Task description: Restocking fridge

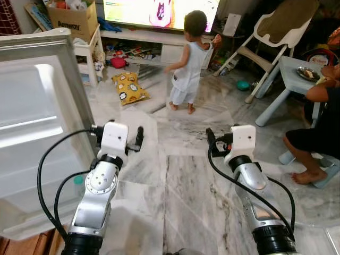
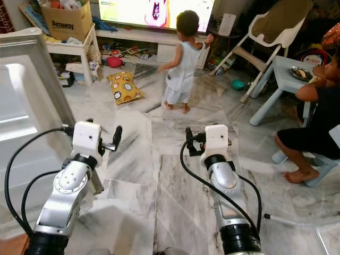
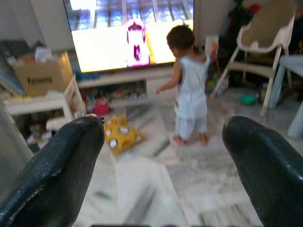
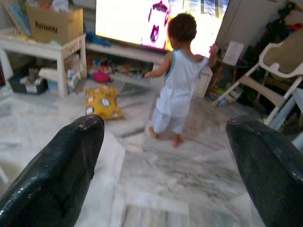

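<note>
Both silver arms reach forward, raised side by side over the marble floor (image 1: pixel 180 186). The left gripper (image 3: pixel 161 165) and the right gripper (image 4: pixel 163 165) each have their two black fingers spread wide, holding nothing.

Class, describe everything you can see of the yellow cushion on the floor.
The yellow cushion is a soft-looking rectangular pillow printed with small round cartoon faces in black and white. It lies flat on the grey-veined marble floor, turned at an angle, in front of the low white TV shelf and beside the white side table. Nothing rests on it, and a standing child is nearby, apart from it.
</note>
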{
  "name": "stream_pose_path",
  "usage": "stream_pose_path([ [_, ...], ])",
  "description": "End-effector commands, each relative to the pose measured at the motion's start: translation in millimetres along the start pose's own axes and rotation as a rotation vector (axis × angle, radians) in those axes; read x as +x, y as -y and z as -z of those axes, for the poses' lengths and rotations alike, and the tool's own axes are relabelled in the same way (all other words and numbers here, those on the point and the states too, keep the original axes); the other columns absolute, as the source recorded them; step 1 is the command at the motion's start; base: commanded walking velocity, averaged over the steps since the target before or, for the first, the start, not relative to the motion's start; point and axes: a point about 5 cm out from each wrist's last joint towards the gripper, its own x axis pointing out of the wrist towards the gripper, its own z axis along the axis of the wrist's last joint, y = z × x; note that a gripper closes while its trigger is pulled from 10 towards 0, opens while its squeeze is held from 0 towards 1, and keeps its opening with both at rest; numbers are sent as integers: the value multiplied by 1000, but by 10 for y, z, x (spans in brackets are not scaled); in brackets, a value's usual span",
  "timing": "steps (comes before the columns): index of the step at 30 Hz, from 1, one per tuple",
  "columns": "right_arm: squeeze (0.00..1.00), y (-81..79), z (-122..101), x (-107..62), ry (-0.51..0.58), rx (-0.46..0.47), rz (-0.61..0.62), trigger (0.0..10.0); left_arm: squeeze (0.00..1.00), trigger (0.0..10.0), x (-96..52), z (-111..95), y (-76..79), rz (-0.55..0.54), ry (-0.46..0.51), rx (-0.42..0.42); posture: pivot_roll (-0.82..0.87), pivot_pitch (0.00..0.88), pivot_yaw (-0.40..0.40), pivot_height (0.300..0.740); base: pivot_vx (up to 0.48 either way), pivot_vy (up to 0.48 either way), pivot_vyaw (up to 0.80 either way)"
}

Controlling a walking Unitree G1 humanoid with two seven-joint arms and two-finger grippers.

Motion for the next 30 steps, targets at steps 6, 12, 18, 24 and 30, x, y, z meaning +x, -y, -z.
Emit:
stream_pose_path([
  [6,0,-26,-13,10,7,1,-13,10000,0,10000,-340,108,11,38,-96,-6,125,85,-127,740,0,0,0],
  [12,0,17,-116,57,36,-6,-4,10000,0,10000,-528,33,-123,19,-120,-2,137,103,-129,740,0,0,-382],
  [18,0,32,-142,73,44,-11,-2,10000,0,10000,-636,-12,-205,25,-139,22,148,123,-136,740,0,0,-800],
  [24,0,-113,-81,34,24,20,-21,10000,0,10000,-631,-14,-324,-58,-81,83,138,104,-138,740,0,0,-800],
  [30,0,-103,-72,-15,25,44,-7,10000,0,10000,-618,63,-299,-199,-121,8,126,90,-122,740,0,0,-421],
])
